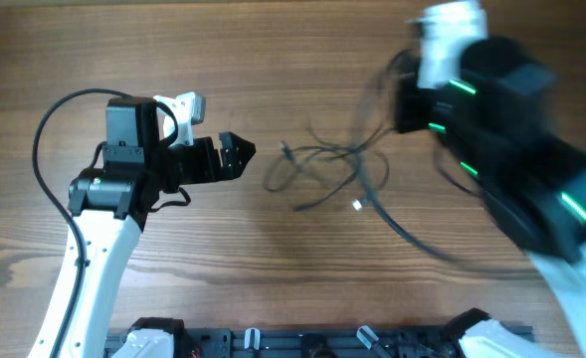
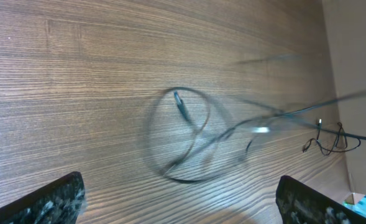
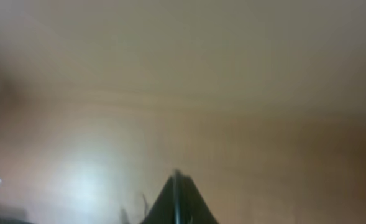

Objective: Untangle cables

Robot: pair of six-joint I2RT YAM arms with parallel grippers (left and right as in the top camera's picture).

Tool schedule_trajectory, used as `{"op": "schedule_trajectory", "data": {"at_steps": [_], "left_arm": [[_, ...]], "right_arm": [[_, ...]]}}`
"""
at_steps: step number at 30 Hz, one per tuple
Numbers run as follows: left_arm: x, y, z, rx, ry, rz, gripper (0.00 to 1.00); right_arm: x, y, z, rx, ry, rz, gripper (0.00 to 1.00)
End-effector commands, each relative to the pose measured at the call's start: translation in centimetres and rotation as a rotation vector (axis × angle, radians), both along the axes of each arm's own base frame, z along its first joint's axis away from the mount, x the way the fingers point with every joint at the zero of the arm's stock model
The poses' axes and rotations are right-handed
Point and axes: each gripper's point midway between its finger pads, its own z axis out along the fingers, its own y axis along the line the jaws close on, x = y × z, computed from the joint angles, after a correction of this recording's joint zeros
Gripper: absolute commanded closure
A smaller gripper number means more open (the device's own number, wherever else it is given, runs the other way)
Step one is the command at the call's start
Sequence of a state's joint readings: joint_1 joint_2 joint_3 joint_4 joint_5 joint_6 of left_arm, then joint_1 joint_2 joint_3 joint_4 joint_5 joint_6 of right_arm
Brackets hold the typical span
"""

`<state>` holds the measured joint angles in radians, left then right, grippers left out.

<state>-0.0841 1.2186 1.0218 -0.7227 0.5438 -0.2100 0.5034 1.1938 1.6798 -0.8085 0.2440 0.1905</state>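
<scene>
cables (image 1: pixel 324 151): loose tangle lain at frame centre on the table (image 1: pixel 173 50) | right gripper (image 3: pixel 175 186): jaws pressed together, upper right; blurred strands are led up to it, so one is judged pinched for pulling free | left gripper (image 1: pixel 241 154): spread wide, held left of tangle, nothing gripped

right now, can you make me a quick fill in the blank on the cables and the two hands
1. The left hand has its jaws ___.
2. The right hand, seen in its own wrist view, has its fingers ___.
3. The cables lie in a loose tangle on a ___ table.
4. From overhead one arm is smeared by motion blur: the ___ one.

Missing words: open; shut; wooden; right
</scene>
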Motion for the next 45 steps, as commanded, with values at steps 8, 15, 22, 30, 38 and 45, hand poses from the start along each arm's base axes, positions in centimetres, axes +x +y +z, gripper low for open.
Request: {"op": "schedule_trajectory", "data": {"at_steps": [8, 15, 22, 30, 38, 45], "left_arm": [[-0.1, 0.0, -0.4, 0.017, 0.000, -0.009, 0.00], [-0.1, 0.0, -0.4, 0.015, 0.002, -0.008, 0.00], [-0.5, -0.1, -0.6, -0.041, 0.079, 0.056, 0.00], [-0.6, -0.2, -0.6, -0.045, 0.084, 0.053, 0.00], [-2.9, -5.8, -0.2, -0.032, -0.056, -0.335, 0.00], [-4.1, -12.0, -0.6, 0.001, -0.147, -0.518, 0.00]], "right_arm": [[-13.6, -11.1, 14.9, 0.257, -0.545, -0.198, 0.96], [-8.3, -4.4, 13.0, 0.255, -0.428, 0.009, 0.96], [-3.5, 4.2, 15.7, 0.411, -0.501, 0.322, 0.96], [-6.0, 3.5, 20.4, 0.486, -0.625, 0.367, 0.96], [-4.4, 1.0, 18.9, 0.452, -0.576, 0.186, 0.96], [-4.9, -0.5, 18.6, 0.419, -0.574, 0.121, 0.96]]}}
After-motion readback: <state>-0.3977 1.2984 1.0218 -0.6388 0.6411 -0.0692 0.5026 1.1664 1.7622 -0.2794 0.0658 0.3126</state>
